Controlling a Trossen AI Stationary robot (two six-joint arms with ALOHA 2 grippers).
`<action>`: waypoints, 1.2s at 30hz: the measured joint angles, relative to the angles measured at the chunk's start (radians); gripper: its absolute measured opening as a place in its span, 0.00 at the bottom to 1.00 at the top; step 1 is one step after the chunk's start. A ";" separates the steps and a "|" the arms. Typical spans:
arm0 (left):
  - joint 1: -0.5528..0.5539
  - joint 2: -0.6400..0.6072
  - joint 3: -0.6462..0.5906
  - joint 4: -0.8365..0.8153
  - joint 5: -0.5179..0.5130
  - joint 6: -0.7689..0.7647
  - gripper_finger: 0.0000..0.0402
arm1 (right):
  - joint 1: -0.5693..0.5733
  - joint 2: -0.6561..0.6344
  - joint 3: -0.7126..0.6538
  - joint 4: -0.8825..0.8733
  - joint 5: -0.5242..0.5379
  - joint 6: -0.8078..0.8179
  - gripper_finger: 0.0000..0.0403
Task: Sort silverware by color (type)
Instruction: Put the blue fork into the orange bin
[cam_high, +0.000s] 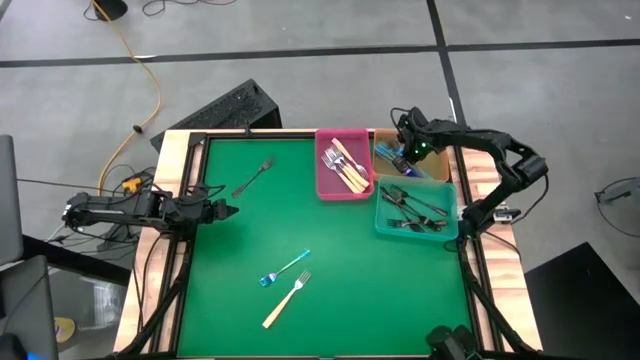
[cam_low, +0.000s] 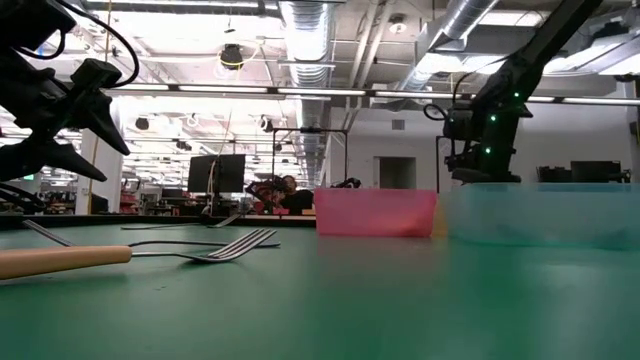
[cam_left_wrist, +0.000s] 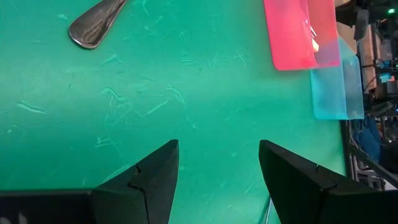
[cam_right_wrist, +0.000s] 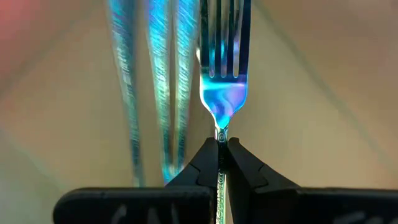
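The left gripper (cam_high: 232, 210) hovers over the green mat (cam_high: 330, 290) near its left edge, its fingers (cam_left_wrist: 155, 177) part open with nothing between them. Ahead of it and off to one side lies a dark black fork (cam_high: 254, 176), well apart from the fingers; its handle end shows in the left wrist view (cam_left_wrist: 93, 28). Farther toward the front of the table, a shiny blue fork (cam_high: 284, 269) and a tan-handled silver fork (cam_high: 287, 298) lie just beside each other on the mat.

Well beyond the left gripper, a pink bin (cam_high: 343, 187) holds tan-handled forks (cam_high: 345, 163). Just beside it a teal bin (cam_high: 383, 222) holds black forks (cam_high: 412, 209).

The right gripper (cam_high: 403, 147) reaches down into a tan bin (cam_high: 382, 140) behind the teal one. Its fingers are closed tight on the neck of an iridescent blue fork (cam_right_wrist: 224, 59), tines pointing away from the gripper. More blue forks (cam_right_wrist: 152, 81) lie beside the held one.
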 joint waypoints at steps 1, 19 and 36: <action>0.000 0.000 0.000 0.000 0.000 0.000 0.51 | -0.007 0.000 -0.009 0.005 0.001 0.003 0.08; 0.000 0.000 0.000 0.000 -0.001 -0.002 0.51 | -0.014 0.000 -0.017 0.043 0.023 0.087 0.11; 0.000 0.000 0.000 -0.001 0.000 0.015 0.51 | -0.002 0.000 -0.023 0.050 0.041 0.162 0.14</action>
